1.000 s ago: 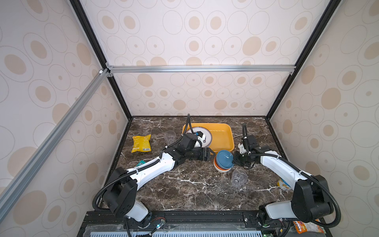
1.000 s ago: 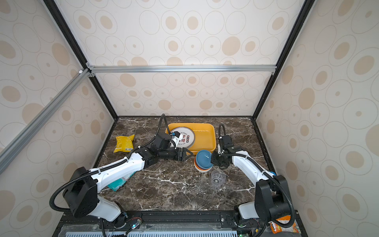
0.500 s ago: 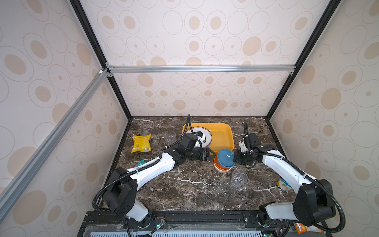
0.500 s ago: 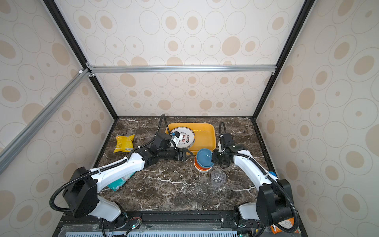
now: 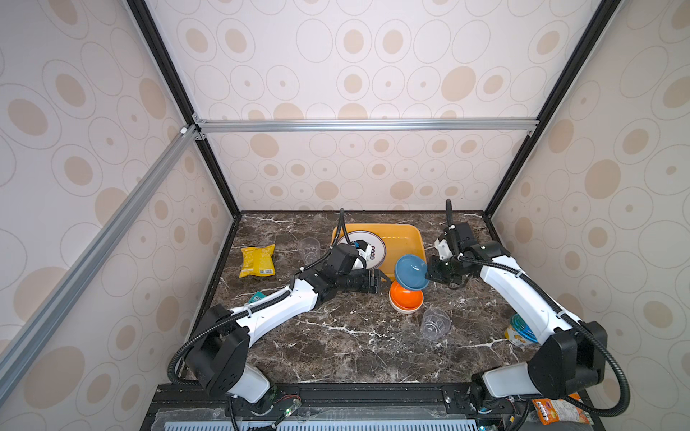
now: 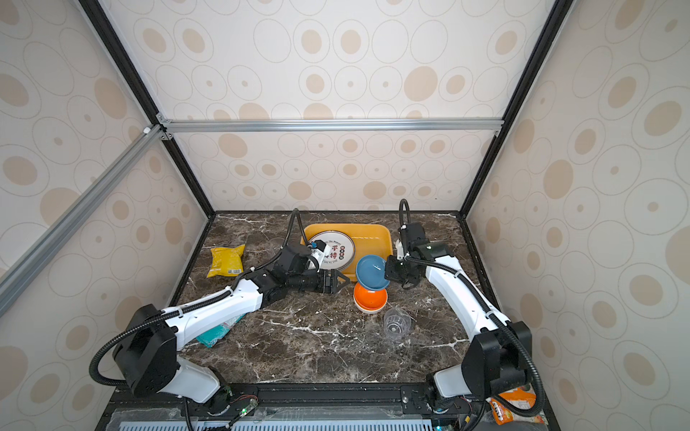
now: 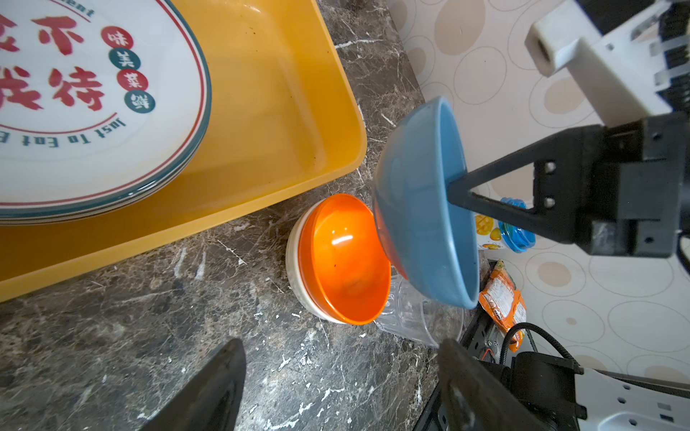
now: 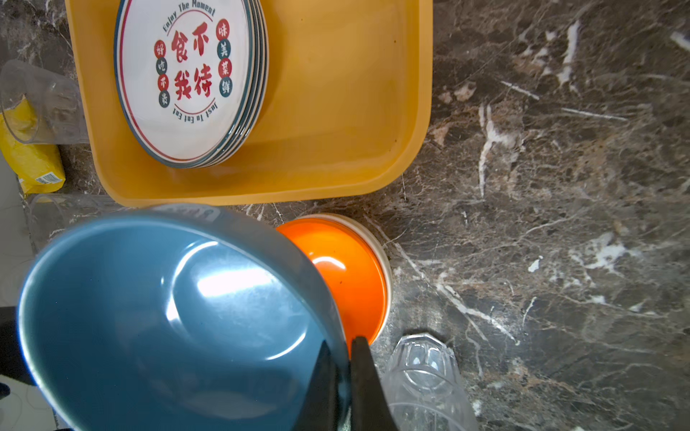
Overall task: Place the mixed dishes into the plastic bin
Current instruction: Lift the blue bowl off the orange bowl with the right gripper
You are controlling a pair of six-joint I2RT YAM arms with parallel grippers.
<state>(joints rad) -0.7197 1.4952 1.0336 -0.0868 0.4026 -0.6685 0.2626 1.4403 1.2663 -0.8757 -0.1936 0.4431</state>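
Both top views: high over table's [image 5: 336, 347] 6 o'clock edge, tilted down toward 12 o'clock wall [image 5: 354, 168], far off, framing nearly identical. Left wrist view: close, low, facing blue bowl [image 7: 414, 224] at tray's [image 7: 298, 112] 4 o'clock corner. Right wrist view: closer, looking down into same bowl. All share bowl, tray.

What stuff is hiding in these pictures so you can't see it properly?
- Teal packet: in a top view, the left arm covers most of it.
- White bowl: left wrist view, orange bowl nested inside; only the rim shows.
- Yellow-and-blue tub: in a top view, partly behind the right arm.
- Orange packet: in a top view, print too small to read.
- Clear cup: right wrist view, cut by the bottom edge, beside the held blue bowl.
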